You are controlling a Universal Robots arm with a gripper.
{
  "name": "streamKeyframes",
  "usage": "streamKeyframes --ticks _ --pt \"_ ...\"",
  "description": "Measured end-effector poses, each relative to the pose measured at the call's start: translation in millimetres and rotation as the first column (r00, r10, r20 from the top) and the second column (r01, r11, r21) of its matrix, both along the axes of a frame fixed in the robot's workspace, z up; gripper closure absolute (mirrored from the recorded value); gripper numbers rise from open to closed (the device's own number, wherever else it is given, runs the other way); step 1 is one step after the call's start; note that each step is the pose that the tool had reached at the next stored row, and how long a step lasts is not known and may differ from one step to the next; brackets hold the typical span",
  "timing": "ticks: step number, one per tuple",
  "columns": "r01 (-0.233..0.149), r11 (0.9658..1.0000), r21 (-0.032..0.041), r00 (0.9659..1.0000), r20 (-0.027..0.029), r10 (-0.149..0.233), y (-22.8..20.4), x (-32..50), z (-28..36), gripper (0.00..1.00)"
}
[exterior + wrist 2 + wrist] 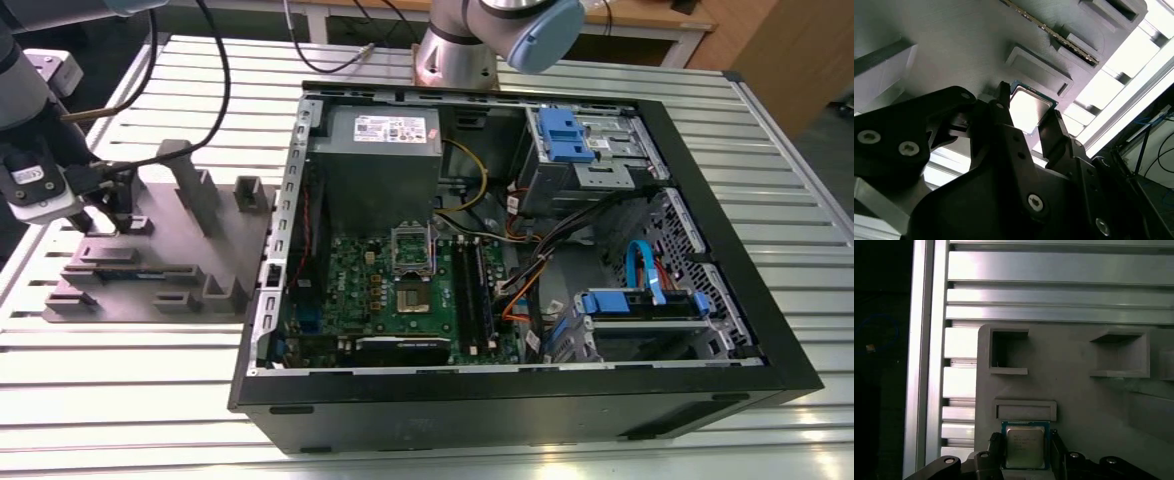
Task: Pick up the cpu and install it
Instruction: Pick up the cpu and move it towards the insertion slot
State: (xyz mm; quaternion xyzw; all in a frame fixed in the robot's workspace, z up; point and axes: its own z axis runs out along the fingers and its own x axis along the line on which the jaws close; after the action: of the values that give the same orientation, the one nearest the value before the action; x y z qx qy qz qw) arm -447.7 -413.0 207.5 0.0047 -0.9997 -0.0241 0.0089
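"Since the grey fixture (227,250) has several seats, which one holds the cpu (1025,446)?"

"A shallow one near a corner, just beside a low ridge. It lies flat, metal top up. Two square pockets (1004,352) sit further along."

"And the gripper (1025,437)?"

"Narrowed to the chip's width, with a black finger (1004,115) against each of two opposite edges."

"The computer case (534,410)?"

"Open, beside the fixture on the slatted table (134,380). Inside are a green motherboard (400,290), a grey power supply (380,165) and a blue drive caddy (641,303)."

"Anything hard to make out?"

"The gripper body cuts off the cpu's near edge in the first wrist view. I cannot tell whether the chip has left its seat."
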Motion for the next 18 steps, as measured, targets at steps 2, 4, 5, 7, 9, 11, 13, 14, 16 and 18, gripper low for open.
streamKeyframes --ticks 2,4,5,7,9,11,13,14,16,18 --pt "0.000 1.0000 0.0002 1.0000 0.0003 0.000 0.0 0.0 0.0 0.53" --pt "0.000 1.0000 0.0000 1.0000 -0.0001 0.000 0.0 0.0 0.3 0.53" --pt "0.000 1.0000 0.0000 1.0000 -0.0001 0.000 0.0 0.0 0.4 0.53" --pt "0.000 1.0000 -0.0001 1.0000 -0.0001 0.000 0.0 0.0 0.6 0.53" --pt "0.000 1.0000 0.0000 1.0000 0.0000 0.000 0.0 0.0 0.7 0.53" --pt "0.000 1.0000 -0.0001 1.0000 0.0000 0.000 0.0 0.0 1.0 0.53" --pt "0.000 1.0000 -0.0001 1.0000 -0.0002 0.000 0.0 0.0 1.5 0.53" --pt "0.000 1.0000 -0.0002 1.0000 -0.0002 0.000 0.0 0.0 1.9 0.53" --pt "0.000 1.0000 -0.0001 1.0000 -0.0002 0.000 0.0 -0.1 3.0 0.53" --pt "0.000 1.0000 -0.0001 1.0000 -0.0001 0.000 0.0 0.0 4.3 0.53"
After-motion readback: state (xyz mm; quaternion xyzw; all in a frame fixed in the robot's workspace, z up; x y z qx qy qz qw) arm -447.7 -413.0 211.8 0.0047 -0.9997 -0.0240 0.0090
